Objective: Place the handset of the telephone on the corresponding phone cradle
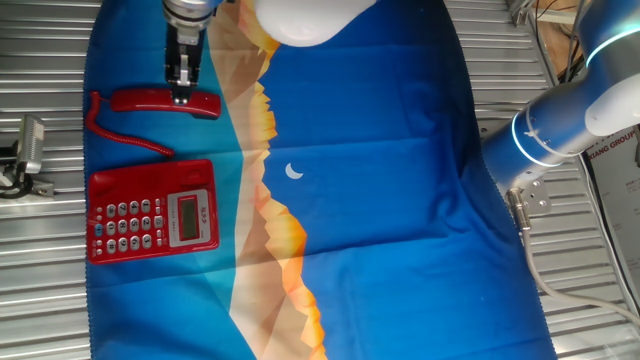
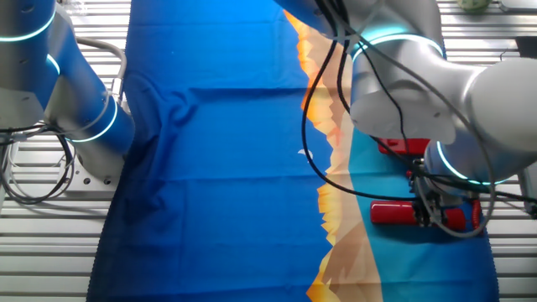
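Observation:
The red handset (image 1: 150, 101) lies on the blue cloth at the far left, apart from the telephone's base, and its thin red cord (image 1: 112, 133) curves toward the base. My gripper (image 1: 182, 97) is over the middle of the handset. The squarish red telephone base (image 1: 155, 212), with grey buttons and a display, sits nearer the front; the phone cradle (image 1: 150, 172) along its top edge is bare. In the other fixed view the gripper (image 2: 428, 210) is over the handset (image 2: 388, 213), and the arm hides most of the base (image 2: 401, 148).
A blue and orange printed cloth (image 1: 380, 200) covers the table. A second blue arm (image 1: 560, 120) stands at the cloth's edge; it also shows in the other fixed view (image 2: 75, 101). A metal fixture (image 1: 25, 155) sits left of the cloth.

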`<state>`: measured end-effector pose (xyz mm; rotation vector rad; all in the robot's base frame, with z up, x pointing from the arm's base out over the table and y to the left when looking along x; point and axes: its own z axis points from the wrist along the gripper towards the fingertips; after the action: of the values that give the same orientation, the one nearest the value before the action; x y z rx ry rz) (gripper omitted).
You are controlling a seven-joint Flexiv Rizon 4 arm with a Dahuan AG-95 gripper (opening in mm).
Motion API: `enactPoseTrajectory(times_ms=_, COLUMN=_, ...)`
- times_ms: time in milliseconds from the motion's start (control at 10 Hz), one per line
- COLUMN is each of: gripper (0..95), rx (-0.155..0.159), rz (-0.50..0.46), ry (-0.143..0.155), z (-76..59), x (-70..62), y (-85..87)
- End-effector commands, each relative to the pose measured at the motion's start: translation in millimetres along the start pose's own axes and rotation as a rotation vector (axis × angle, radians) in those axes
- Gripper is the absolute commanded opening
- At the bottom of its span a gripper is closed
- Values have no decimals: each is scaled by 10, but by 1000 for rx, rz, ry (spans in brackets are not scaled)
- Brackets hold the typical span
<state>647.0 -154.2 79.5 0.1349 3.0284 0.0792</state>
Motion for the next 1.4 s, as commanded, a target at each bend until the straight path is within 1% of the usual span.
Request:
enactPoseTrajectory(times_ms=100, gripper=380, rx=-7, rz=59, ry=21, z=21, x=3, y=1)
enactPoseTrajectory(times_ms=400, gripper=380, rx=-1, rz=39, ry=12, z=99, x=-15, y=2)
enactPoseTrajectory(times_ms=600, gripper=380, rx=5, rz=21, ry=11, z=134, x=-30, y=6)
enactPoseTrajectory(times_ms=1400, gripper=380, rx=5, rz=8, ry=14, z=162, x=-32, y=7)
